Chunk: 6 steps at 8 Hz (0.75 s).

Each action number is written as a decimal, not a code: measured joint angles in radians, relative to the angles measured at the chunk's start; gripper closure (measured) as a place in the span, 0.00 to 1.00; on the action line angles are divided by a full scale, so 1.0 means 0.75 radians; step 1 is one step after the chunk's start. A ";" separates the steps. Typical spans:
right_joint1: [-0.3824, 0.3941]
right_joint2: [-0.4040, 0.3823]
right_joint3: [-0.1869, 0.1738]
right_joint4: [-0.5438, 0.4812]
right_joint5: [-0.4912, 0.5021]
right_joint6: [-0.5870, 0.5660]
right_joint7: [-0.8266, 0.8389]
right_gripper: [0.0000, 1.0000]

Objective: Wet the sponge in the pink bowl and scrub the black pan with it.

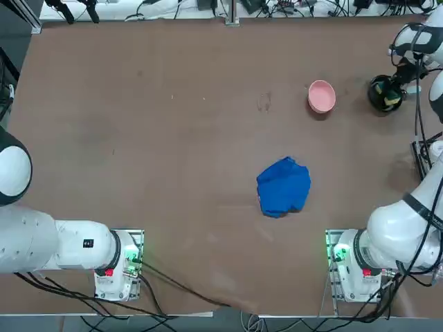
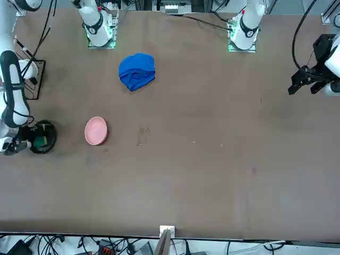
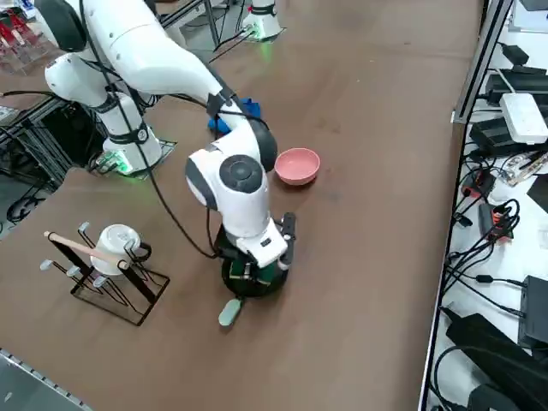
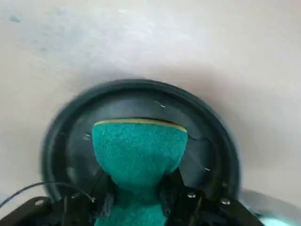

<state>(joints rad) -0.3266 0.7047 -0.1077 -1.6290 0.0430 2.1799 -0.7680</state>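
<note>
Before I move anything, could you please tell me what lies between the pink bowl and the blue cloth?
Only bare tabletop lies between the pink bowl and the blue cloth, as the top view shows.

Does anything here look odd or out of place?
Nothing seems spilled or broken. The one untidy thing is the blue cloth, crumpled on the table. The sponge looks pinched in the middle, but the right claw is squeezing it over the pan.

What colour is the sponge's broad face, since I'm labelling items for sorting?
Green, leaning teal; the right wrist view shows the sponge best.
</note>
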 joint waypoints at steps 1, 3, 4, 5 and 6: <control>0.013 -0.002 0.000 0.000 0.000 -0.024 0.000 0.49; 0.018 -0.008 0.000 0.000 0.000 -0.090 0.000 0.49; 0.018 -0.012 -0.001 0.001 0.000 -0.136 -0.001 0.49; 0.015 -0.014 -0.003 0.001 0.000 -0.168 -0.004 0.49; 0.010 -0.017 -0.008 0.001 0.000 -0.175 -0.006 0.49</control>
<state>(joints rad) -0.3191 0.6923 -0.1140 -1.6286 0.0429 2.0485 -0.7723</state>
